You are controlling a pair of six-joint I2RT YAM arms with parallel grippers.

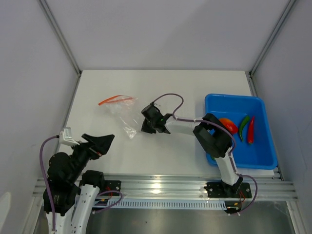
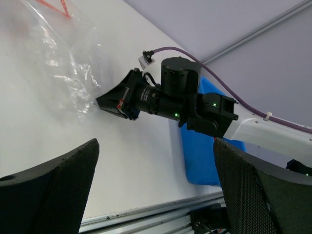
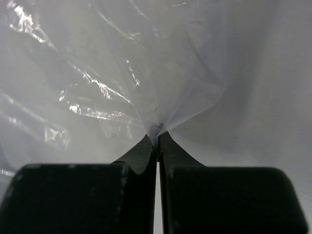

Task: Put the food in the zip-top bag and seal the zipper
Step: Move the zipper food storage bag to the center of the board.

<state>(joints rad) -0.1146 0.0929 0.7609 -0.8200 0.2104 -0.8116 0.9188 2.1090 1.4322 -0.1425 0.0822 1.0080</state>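
The clear, crinkly zip-top bag (image 1: 121,111) lies flat on the white table, its orange-red zipper (image 1: 116,99) at the far edge. My right gripper (image 1: 144,126) is shut on the bag's near right edge. In the right wrist view its jaws (image 3: 157,139) pinch a bunched fold of the bag (image 3: 122,63). The food lies in the blue tray (image 1: 217,100): an orange piece (image 1: 228,125), a green pepper (image 1: 243,127) and a red pepper (image 1: 250,130). My left gripper (image 1: 103,143) stands open and holds nothing, near its base and short of the bag (image 2: 58,63).
The blue tray stands at the right side of the table, partly under my right arm's elbow (image 1: 214,139). An aluminium rail (image 1: 161,185) runs along the near edge. Grey walls enclose the table on three sides.
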